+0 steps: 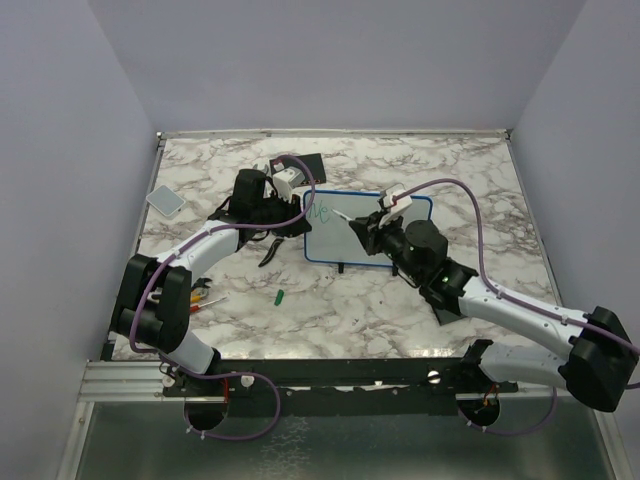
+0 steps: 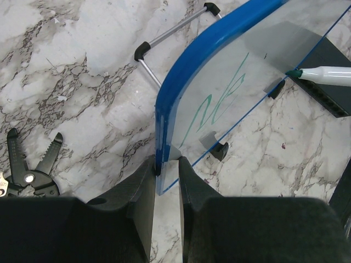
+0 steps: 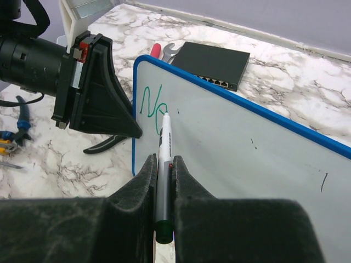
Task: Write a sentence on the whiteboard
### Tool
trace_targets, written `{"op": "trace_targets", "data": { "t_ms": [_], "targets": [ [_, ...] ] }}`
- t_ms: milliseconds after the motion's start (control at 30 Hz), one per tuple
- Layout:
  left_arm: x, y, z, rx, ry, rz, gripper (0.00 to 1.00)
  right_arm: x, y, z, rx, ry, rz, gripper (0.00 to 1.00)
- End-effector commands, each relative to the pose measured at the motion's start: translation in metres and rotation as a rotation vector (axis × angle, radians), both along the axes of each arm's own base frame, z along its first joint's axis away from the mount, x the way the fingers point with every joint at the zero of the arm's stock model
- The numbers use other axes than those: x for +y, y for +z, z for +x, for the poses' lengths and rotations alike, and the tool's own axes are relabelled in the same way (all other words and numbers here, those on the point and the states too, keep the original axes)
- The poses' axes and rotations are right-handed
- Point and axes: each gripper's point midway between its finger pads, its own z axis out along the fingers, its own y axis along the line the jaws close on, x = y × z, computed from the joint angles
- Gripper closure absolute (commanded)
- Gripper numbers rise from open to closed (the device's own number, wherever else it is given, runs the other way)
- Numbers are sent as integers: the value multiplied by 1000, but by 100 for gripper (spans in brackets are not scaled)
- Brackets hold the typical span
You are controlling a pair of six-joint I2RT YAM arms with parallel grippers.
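Noting position first: whiteboard stands near the middle of the marble worktop, blue-rimmed, propped at a tilt on a thin metal wire stand with black tips.

Left fingers: clamped on the board's blue left edge, one finger on each face. Edge runs up out of the grip, then bends off to the upper right in the left wrist view.

Right fingers: closed tight on a white marker, barrel gripped low, green butt end sticking out beneath. Marker points up and away toward the board face. Small dark print on the barrel, too fine to read.

Green writing: upper left corner of the board only. Two letters legible, a capital "N" followed by a looped "e". Nothing further written; no second line. Marker tip sits at the second letter. Contact with the surface cannot be confirmed. A few stray dark flecks show on the white face further right.

Surroundings:
- black box with a row of ports, flat on the worktop just behind the board's top left corner. No label readable.
- black-handled pliers, jaws spread, lying left of the board.
- small green piece lying loose on the worktop in front of the board, well apart from it.
- grey pad near the far left edge.
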Motion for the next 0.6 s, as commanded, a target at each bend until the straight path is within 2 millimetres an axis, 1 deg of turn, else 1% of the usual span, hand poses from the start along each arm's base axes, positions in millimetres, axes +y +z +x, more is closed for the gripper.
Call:
{"op": "trace_targets", "data": {
  "t_ms": [0,167,367,567],
  "targets": [
    [-4,9,0,-21,-16,-6,79,-1,10,12,-42,-45,9,99],
    [-4,10,0,-22,-17,-7,79,-2,6,19,-43,-74,-1,99],
    [-4,10,0,-23,-18,-8,79,-6,1,21,-37,-105,-4,100],
    [-4,11,-1,-25,-20,-9,79,-12,-19,16,16,-111,-40,99]
  ]
}}
